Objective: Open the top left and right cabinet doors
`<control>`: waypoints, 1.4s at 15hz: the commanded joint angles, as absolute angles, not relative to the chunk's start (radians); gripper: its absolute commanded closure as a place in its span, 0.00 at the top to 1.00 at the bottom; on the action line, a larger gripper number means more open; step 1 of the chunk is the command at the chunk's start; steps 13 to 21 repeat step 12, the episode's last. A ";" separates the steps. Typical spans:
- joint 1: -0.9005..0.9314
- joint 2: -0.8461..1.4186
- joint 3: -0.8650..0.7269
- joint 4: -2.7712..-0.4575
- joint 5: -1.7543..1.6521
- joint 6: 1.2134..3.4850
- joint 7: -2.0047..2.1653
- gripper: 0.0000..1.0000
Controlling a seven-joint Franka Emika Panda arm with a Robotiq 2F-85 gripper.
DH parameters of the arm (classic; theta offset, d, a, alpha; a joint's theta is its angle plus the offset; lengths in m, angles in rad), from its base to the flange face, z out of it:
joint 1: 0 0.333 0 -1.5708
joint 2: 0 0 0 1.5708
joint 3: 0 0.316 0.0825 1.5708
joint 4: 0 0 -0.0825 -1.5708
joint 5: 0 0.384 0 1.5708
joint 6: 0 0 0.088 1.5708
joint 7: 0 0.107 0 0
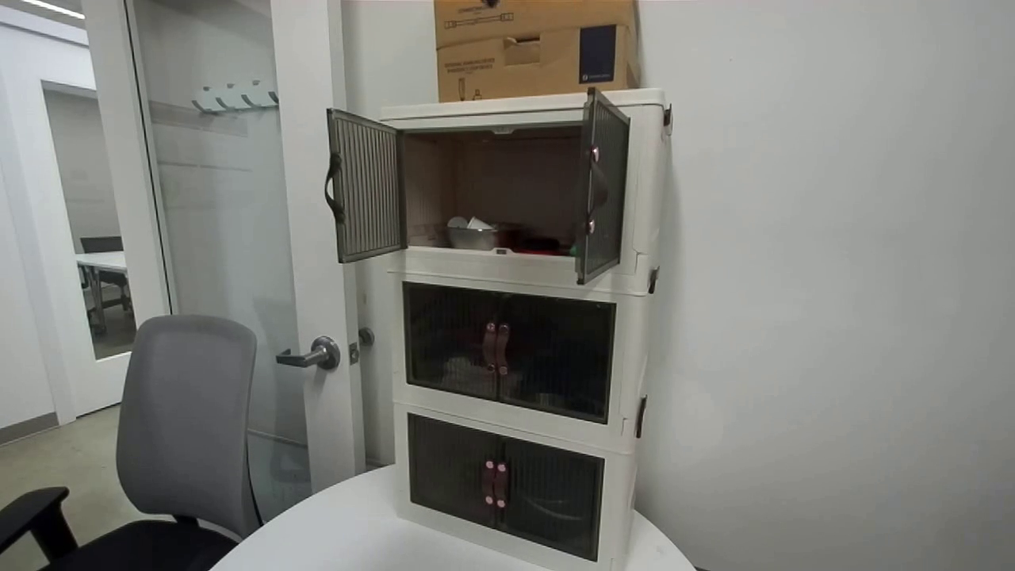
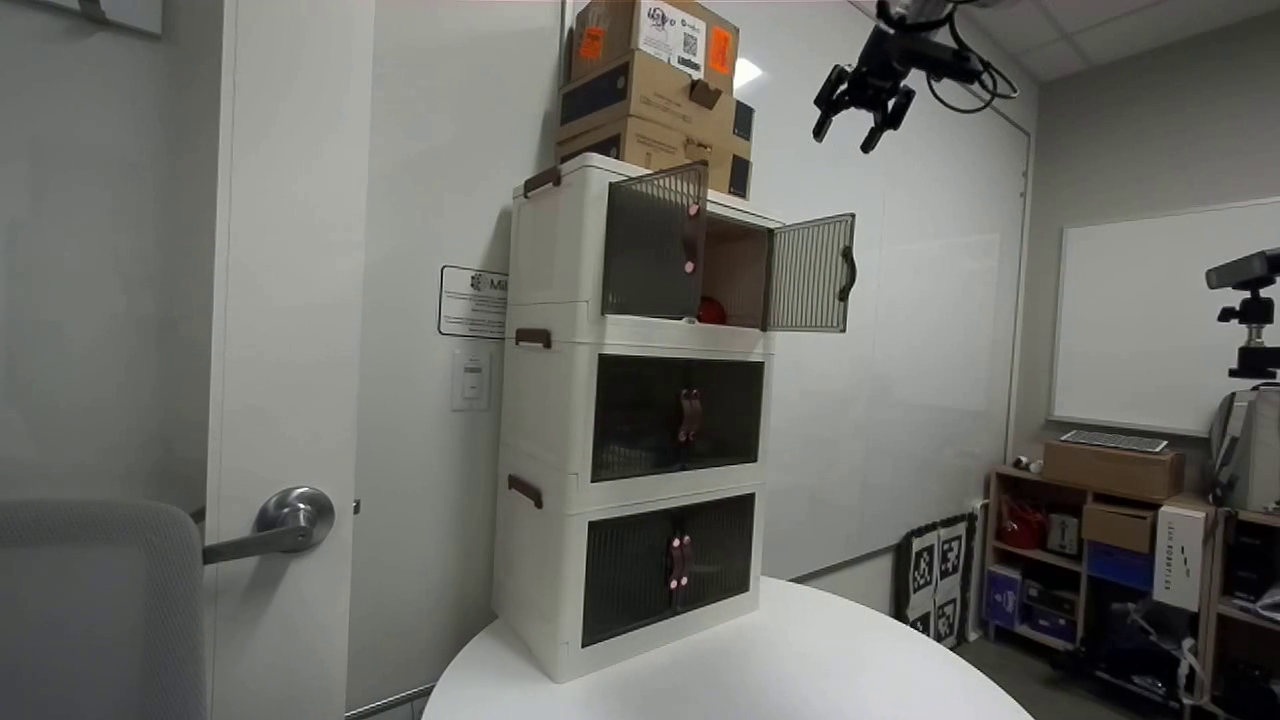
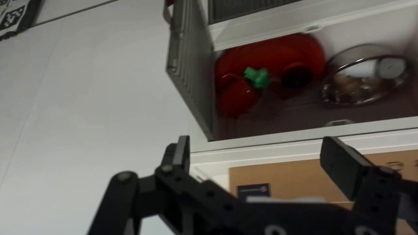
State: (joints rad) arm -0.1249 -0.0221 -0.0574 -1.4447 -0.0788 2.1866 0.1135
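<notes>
1. My feeds show pale walls (image 1: 825, 238), a room door (image 2: 290, 350) and, in an exterior view, a whiteboard (image 2: 1170, 310).
2. One white bench (image 2: 830, 655) with a rounded edge carries one cabinet (image 2: 555, 410) of three tiers.
3. One grey chair (image 1: 186, 412) stands near the bench.
4. Three cardboard boxes (image 2: 650, 100) are stacked on the cabinet.
5. I count six doors (image 1: 555, 357), two per tier: the middle pair (image 1: 456, 341) and lowest pair (image 1: 456, 468) are closed, while the top left door (image 1: 369, 190) and top right door (image 1: 609, 186) stand swung outward at either side of the top tier in both exterior views.
6. My pincer (image 2: 844, 138) is spread, up in the air, apart from the cabinet.
7. A wall sign (image 2: 472, 300) reads "Mil" before the cabinet hides the rest; its smaller lines are too fine for me.
8. One white label (image 2: 672, 38) and two orange stickers (image 2: 720, 50) mark the topmost box; I cannot read their print.
</notes>
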 commanded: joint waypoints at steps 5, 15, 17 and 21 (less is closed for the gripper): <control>-0.049 -0.021 0.030 -1.442 -0.245 1.814 0.142 1.00; -0.036 -0.013 0.020 -1.534 -0.300 1.819 0.144 1.00; -0.036 -0.013 0.020 -1.534 -0.300 1.819 0.144 1.00; -0.036 -0.013 0.020 -1.534 -0.300 1.819 0.144 1.00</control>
